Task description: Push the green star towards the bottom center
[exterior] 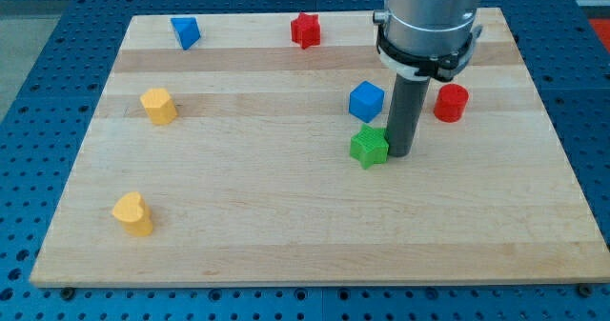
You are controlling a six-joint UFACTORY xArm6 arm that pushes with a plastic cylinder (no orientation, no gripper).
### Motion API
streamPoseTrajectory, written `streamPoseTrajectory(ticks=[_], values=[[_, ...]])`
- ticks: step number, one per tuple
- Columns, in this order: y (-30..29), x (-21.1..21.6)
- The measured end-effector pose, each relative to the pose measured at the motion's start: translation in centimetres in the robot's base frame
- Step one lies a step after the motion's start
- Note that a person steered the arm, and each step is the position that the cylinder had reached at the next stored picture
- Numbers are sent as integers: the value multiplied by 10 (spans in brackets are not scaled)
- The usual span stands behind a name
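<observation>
Green star (369, 147) sits right of bench centre, roughly mid-height in the view, well short of the bottom centre. My tip (400, 154) is touching or just beside its right edge, level with it. No gripper on this rig, only the rod, so there is nothing to spread or pinch. Blue cube (366, 101) is just above the star, near but apart; red cylinder (451, 103) is up on the view's right of the rod. Red star (305, 30) and a blue block (186, 31) are along the top, and two yellow blocks (159, 105) (132, 213) are far left, all well clear. Risk as I judge it: from this side a push sends the star to the view's left, not down. I need to get above it, and that gap by the blue cube is tight, so I could clip the cube. An off-centre contact on a star point would also spin it and let it slip off the tip. Bench (305, 235) below is open.
</observation>
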State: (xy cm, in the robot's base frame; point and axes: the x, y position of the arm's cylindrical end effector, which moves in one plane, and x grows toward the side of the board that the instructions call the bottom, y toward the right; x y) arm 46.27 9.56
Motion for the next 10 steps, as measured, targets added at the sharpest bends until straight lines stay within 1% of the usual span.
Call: streamPoseTrajectory(ticks=[1,2,7,10], values=[[0,-15],[-8,-15],[-85,-14],[-88,22]])
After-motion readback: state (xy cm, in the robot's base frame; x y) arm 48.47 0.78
